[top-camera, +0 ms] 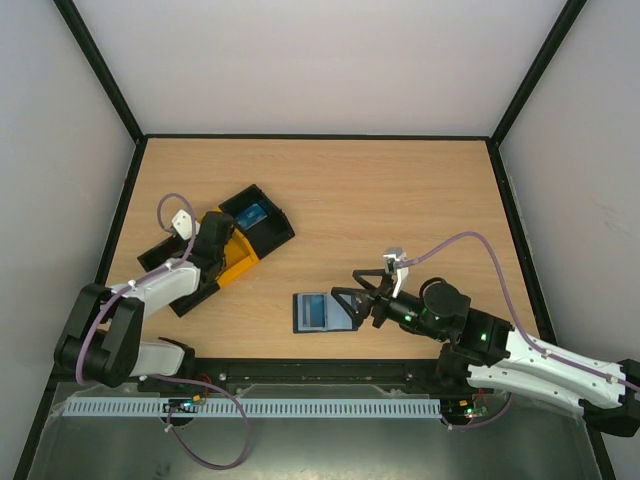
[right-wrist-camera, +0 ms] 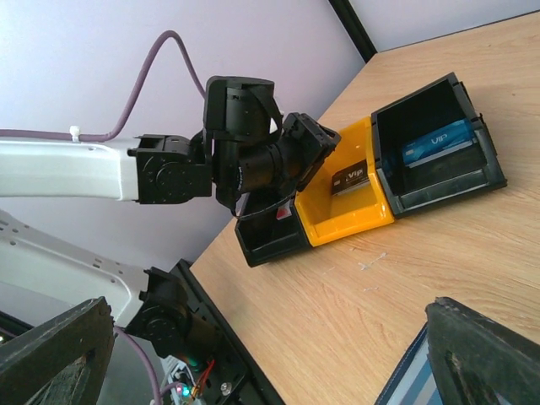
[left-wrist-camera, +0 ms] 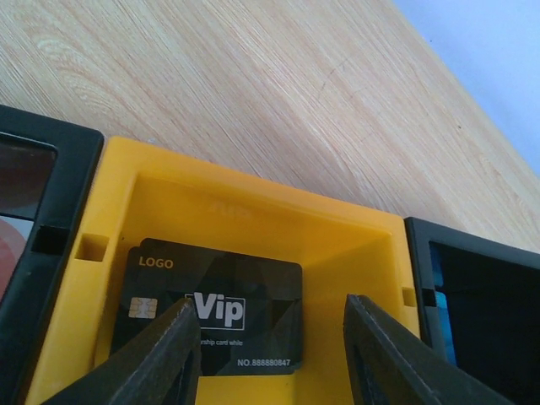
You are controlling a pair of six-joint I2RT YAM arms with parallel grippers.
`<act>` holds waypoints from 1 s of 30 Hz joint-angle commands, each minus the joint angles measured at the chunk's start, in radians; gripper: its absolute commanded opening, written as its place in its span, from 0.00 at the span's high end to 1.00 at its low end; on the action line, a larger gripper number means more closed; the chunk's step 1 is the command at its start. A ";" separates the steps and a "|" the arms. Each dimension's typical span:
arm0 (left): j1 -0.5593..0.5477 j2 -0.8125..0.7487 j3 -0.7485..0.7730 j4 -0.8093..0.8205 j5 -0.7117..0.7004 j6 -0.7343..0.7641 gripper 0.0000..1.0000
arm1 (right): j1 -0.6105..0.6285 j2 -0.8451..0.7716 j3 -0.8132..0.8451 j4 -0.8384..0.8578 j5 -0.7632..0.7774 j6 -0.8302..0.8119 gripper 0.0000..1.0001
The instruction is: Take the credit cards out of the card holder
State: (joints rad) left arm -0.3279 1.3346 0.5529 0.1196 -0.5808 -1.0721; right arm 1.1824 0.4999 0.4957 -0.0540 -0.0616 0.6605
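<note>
The card holder (top-camera: 318,312) lies open on the table, grey-blue panels up; its corner shows in the right wrist view (right-wrist-camera: 415,385). My right gripper (top-camera: 347,305) is open at its right edge, jaws wide apart (right-wrist-camera: 270,363), holding nothing. The dark patterned Vip card (left-wrist-camera: 221,314) lies in the yellow tray (left-wrist-camera: 253,211). My left gripper (left-wrist-camera: 270,354) is open just above it, one finger over the card's edge. The blue card (top-camera: 251,213) lies in the far black tray (right-wrist-camera: 434,143). The white card with the red mark (left-wrist-camera: 15,240) lies in the near black tray.
The three joined trays, black, yellow (top-camera: 236,262) and black, stand at the left of the table under the left arm. Black frame rails run along the table's edges. Bare wood lies between the trays and the card holder.
</note>
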 commanded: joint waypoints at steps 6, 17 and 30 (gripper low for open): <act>-0.022 -0.060 0.073 -0.091 -0.029 0.067 0.40 | 0.003 -0.024 -0.018 0.019 0.010 0.036 0.02; -0.028 -0.276 0.129 -0.242 0.352 0.307 0.07 | 0.003 0.088 -0.001 -0.079 0.116 0.137 0.02; -0.038 -0.570 -0.044 -0.332 0.865 0.404 0.20 | 0.003 0.293 -0.033 -0.122 0.186 0.267 0.10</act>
State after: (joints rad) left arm -0.3565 0.8227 0.5766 -0.1547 0.0929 -0.6773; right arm 1.1824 0.7589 0.4931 -0.1822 0.0937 0.8577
